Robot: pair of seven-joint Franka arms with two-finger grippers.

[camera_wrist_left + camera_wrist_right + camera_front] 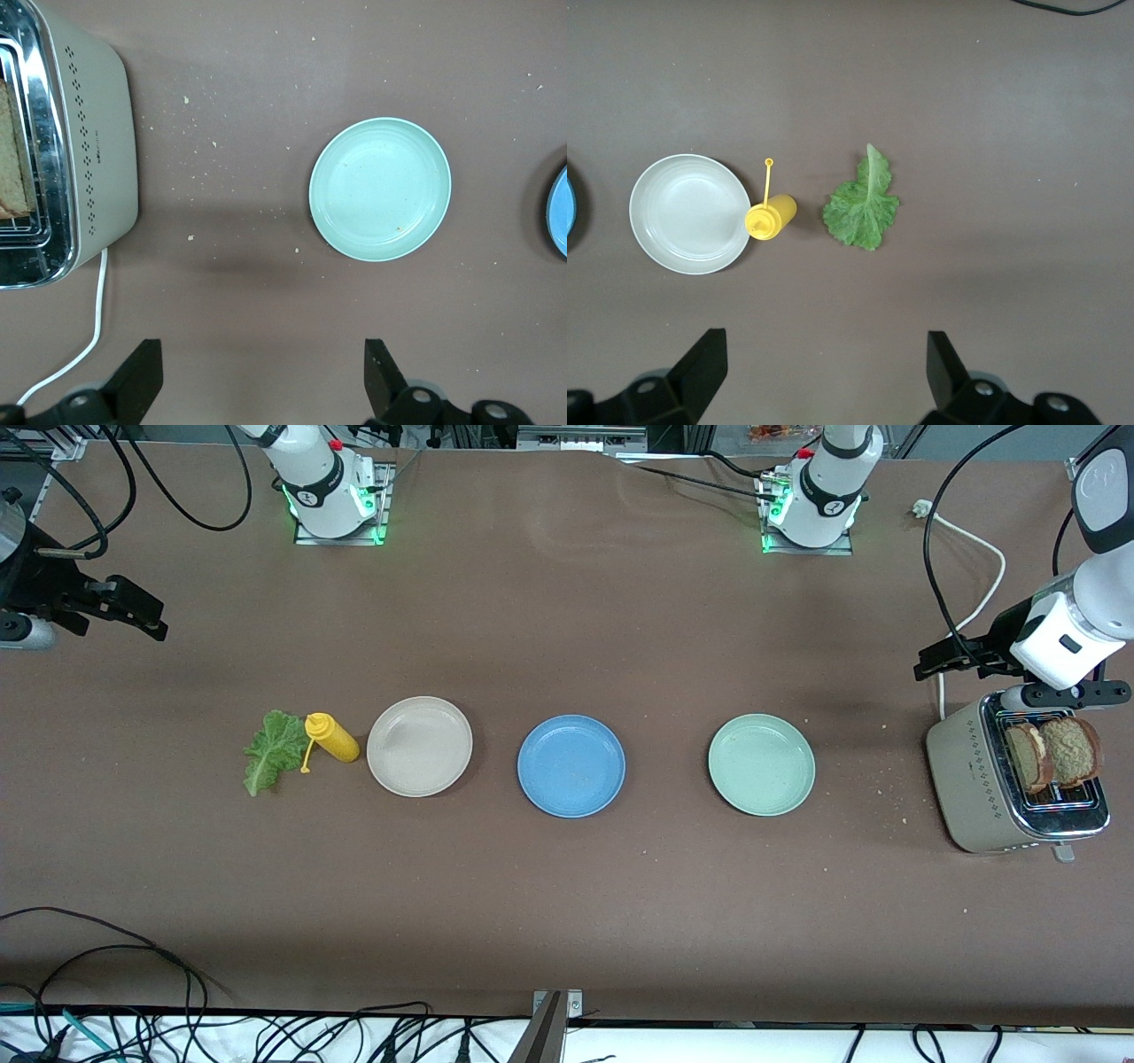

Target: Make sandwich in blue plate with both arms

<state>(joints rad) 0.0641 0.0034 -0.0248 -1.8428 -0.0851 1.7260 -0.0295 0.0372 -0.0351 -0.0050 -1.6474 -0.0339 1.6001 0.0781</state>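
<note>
Pretty much nothing done yet: blue plate (571, 765) sits bare mid-tabletop, bread (1054, 755) is in the toaster (970, 788), lettuce (273, 749) lies by the right arm's end, and left claw (259, 382) and right claw (824, 376) both hang apart, holding nothing.

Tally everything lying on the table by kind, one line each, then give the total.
Plates: 3 (beige plate, blue plate, mint-green plate)
Toast slices: 2 (toast slices, both standing in the toaster)
Toaster: 1 (toaster)
Lettuce leaf: 1 (lettuce leaf)
Yellow squeeze bottle: 1 (yellow squeeze bottle)
Total: 8
</note>
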